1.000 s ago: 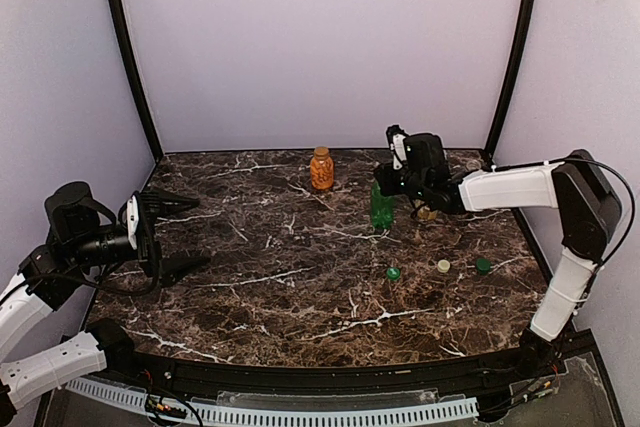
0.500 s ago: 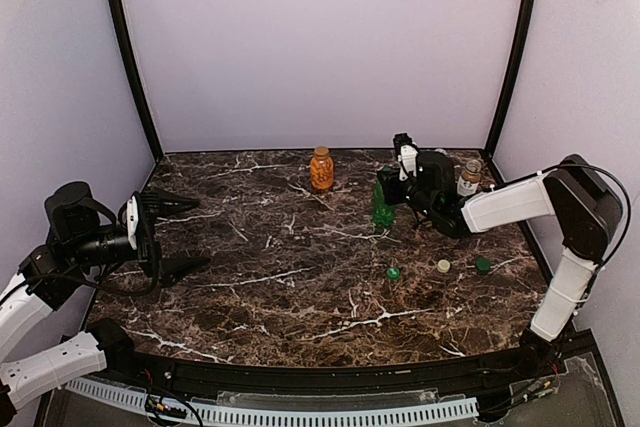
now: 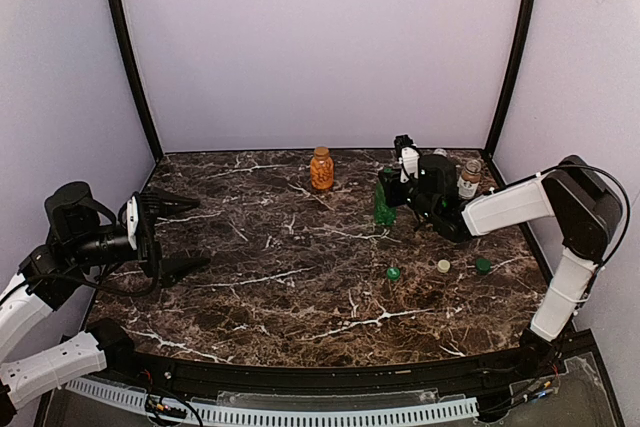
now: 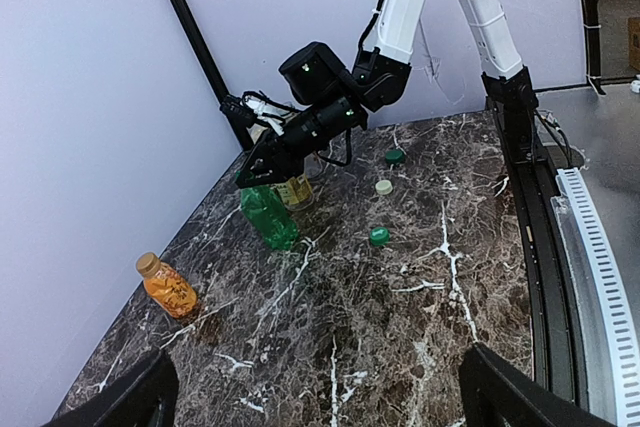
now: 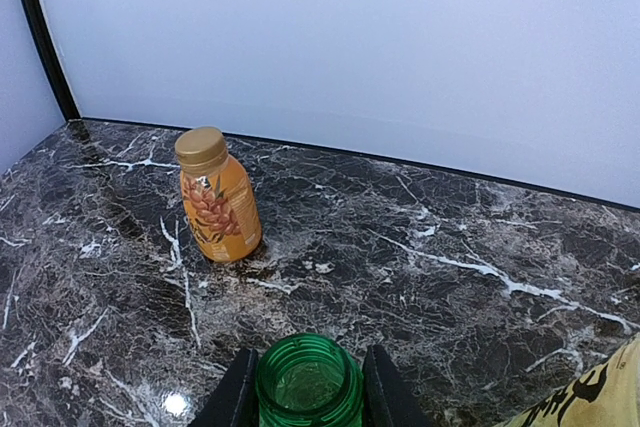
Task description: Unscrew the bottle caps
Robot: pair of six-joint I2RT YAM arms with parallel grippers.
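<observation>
- The right tool point(image 5: 308, 387) is clamped on the neck of the green bottle point(image 3: 384, 205). One finger point(image 5: 237, 395) is pressed against each side of the neck, and the mouth is open with no cap on it.
- A second ago the green bottle stood upright. It now leans, with its neck tipped up toward the right tool and its base on the desk point(image 3: 300, 297).
- Over that second the right arm has turned its tool a little.
- That move has uncovered the clear bottle point(image 3: 468, 179), which stands to the right of the green bottle and was hidden behind the arm before.
- The yellow bottle point(image 4: 296, 191) stands just to the right of the green bottle, close to it.
- The orange bottle point(image 3: 321, 168) sits left of the green bottle and farther back. Its gold cap is on and it has not moved.
- In front of the green bottle lie a green cap point(image 3: 393, 273), a pale cap point(image 3: 443, 266) and a second green cap point(image 3: 483, 266), all where they were.
- The left tool point(image 3: 200, 232) hangs far to the left of the green bottle. Its fingers are spread wide around nothing, unchanged.
</observation>
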